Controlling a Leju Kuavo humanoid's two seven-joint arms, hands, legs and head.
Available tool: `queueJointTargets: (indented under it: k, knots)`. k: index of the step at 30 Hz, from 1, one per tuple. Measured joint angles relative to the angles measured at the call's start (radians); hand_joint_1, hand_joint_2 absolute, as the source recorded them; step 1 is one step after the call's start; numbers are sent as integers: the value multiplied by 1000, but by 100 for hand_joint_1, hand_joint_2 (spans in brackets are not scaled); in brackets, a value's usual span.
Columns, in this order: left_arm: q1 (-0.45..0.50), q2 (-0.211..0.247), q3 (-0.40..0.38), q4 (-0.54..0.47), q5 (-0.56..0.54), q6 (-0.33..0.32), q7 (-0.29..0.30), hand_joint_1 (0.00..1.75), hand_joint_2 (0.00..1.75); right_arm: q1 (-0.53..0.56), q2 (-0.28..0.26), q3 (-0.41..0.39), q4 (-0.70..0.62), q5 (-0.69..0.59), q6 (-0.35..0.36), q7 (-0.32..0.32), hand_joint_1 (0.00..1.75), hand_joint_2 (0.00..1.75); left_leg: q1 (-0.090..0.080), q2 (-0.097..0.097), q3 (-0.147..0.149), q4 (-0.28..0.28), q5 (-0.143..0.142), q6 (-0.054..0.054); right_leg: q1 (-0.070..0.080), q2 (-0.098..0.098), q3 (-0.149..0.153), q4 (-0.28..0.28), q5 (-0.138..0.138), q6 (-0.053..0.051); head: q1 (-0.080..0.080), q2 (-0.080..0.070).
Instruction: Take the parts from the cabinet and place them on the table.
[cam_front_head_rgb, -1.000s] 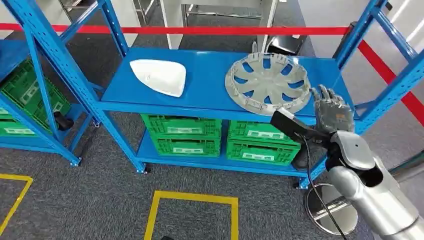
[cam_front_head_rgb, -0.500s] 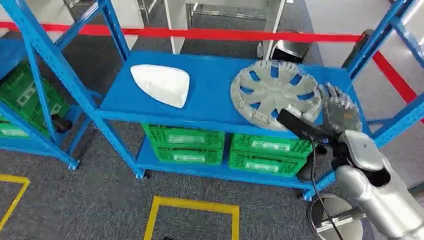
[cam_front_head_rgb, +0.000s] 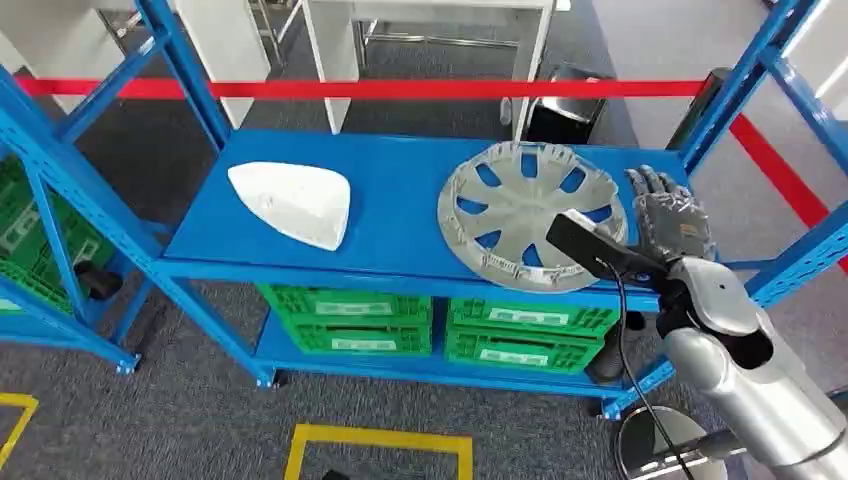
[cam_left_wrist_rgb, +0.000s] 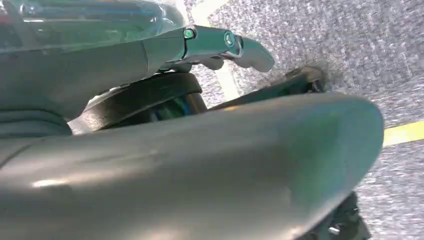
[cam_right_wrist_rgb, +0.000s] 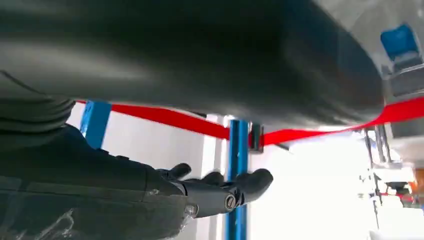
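Note:
A white shell-shaped part (cam_front_head_rgb: 290, 205) lies on the left of the blue shelf (cam_front_head_rgb: 395, 215). A grey wheel cover (cam_front_head_rgb: 530, 215) lies flat on the right, its near rim at the shelf's front edge. My right hand (cam_front_head_rgb: 670, 218) hovers beside the cover's right rim with fingers stretched out and holding nothing. A black camera bar on that wrist crosses the cover's near right rim. In the right wrist view the dark fingers (cam_right_wrist_rgb: 225, 192) reach out with nothing in them. The left hand (cam_left_wrist_rgb: 227, 42) hangs over grey carpet, fingers straight and holding nothing.
Green crates (cam_front_head_rgb: 430, 320) fill the lower shelf. Blue uprights (cam_front_head_rgb: 735, 90) frame the shelf on both sides, with one close to my right hand. Red barrier tape (cam_front_head_rgb: 350, 88) runs behind. A yellow floor square (cam_front_head_rgb: 375, 445) and a round metal base (cam_front_head_rgb: 655, 445) lie below.
The whole view has shifted, as the camera moved closer over the shelf. My right hand has stayed beside the cover's right side.

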Motion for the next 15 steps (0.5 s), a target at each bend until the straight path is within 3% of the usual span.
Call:
queueJointTargets:
  k: [2,4,5,7,8,9,10,12,13,14,15]
  knots:
    - [-3,-2,0,0,-2,0,0,0,0,3,1,1,3,-2,-2,0,0,0,-2,-4,-5,6,1,6,-2,-2,4,-5,-8,10,1,0]
    - [-4,-5,0,-1,-3,2,-1,0,0,-4,-2,-1,3,-2,-5,0,0,0,14,-3,7,-8,4,10,2,-4,1,10,-25,21,2,0]
    - [-4,-5,0,-1,-5,3,0,0,0,-11,-4,-1,3,-2,-6,0,0,0,18,-3,10,-10,1,16,0,-5,-24,55,-46,30,10,0]
    - [-3,-5,0,-1,-3,5,-3,0,0,-7,-7,0,3,-3,-9,0,0,0,20,-3,14,-10,-7,18,-10,-5,-119,211,-101,42,15,0]
    - [-2,-5,0,-1,-3,6,-3,0,0,-2,-7,1,5,-3,-9,0,0,0,21,-3,17,-10,-12,17,-15,-5,-163,269,-107,47,15,0]
    - [-1,-5,0,-1,-3,8,-5,0,0,0,-7,3,6,-5,-9,0,0,0,21,-4,21,-9,-17,16,-18,-5,-186,285,-91,50,17,0]
    - [0,-5,0,-1,-2,8,-5,0,0,0,-7,3,6,-6,-9,0,0,0,22,-4,28,-9,-23,14,-21,-6,-188,259,-54,53,18,0]
    - [1,-5,1,-1,0,10,-5,0,0,-1,-7,2,7,-3,-8,0,0,0,24,-5,49,-6,-38,6,-25,-7,-139,105,65,56,19,0]
    - [2,-5,1,-1,0,11,-5,0,0,0,-7,3,8,0,-7,0,0,0,24,-5,57,-4,-48,0,-26,-10,-115,32,100,56,20,0]
    - [2,-5,2,0,1,12,-5,0,0,0,-6,5,11,3,-7,0,0,0,17,-6,56,-2,-52,-7,-20,-9,-105,27,89,52,21,0]
    - [2,-5,2,0,1,12,-5,0,0,0,-7,5,13,3,-8,0,0,0,17,-6,53,0,-53,-11,-20,-7,-99,9,77,37,22,0]
